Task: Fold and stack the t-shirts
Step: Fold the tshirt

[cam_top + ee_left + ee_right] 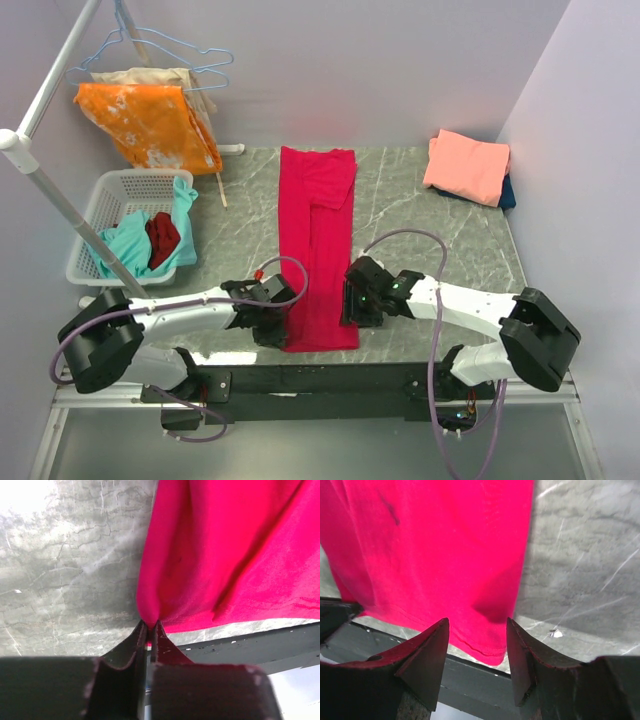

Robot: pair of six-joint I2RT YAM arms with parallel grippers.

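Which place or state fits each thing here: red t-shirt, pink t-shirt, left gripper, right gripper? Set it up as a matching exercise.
1 red t-shirt
2 pink t-shirt
3 left gripper
4 right gripper

A open, nothing gripped
B folded, far right corner
C shut on the red t-shirt
D spread out long, in the middle

Pairs: 1-D, 2-B, 3-C, 4-A
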